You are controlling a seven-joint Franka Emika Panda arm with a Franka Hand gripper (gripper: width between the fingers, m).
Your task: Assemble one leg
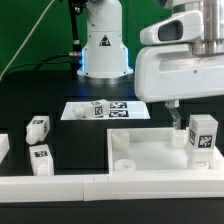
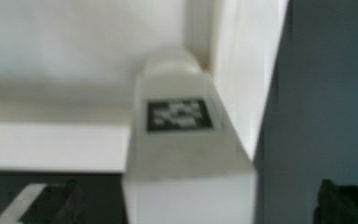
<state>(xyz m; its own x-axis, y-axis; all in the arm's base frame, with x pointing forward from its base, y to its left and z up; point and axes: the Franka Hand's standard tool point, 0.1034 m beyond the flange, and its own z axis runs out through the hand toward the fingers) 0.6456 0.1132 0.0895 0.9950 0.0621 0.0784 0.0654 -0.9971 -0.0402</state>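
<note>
A white leg (image 1: 202, 138) with a black-and-white tag stands upright at the right-hand corner of the white rimmed tabletop (image 1: 150, 157), on the exterior view's right. In the wrist view this leg (image 2: 185, 130) fills the middle, against the tabletop's rim (image 2: 243, 60). My gripper (image 1: 181, 119) hangs just above and behind it. The gripper (image 2: 188, 207) is open, with a dark finger on each side of the leg and a gap to each. Two more legs (image 1: 37, 127) (image 1: 41, 158) lie on the dark table at the exterior view's left.
The marker board (image 1: 118, 108) lies behind the tabletop with a small tagged piece (image 1: 97, 108) on it. A white rail (image 1: 90, 186) runs along the front, with a white piece (image 1: 3, 148) at the far left. The robot base (image 1: 103, 50) stands at the back.
</note>
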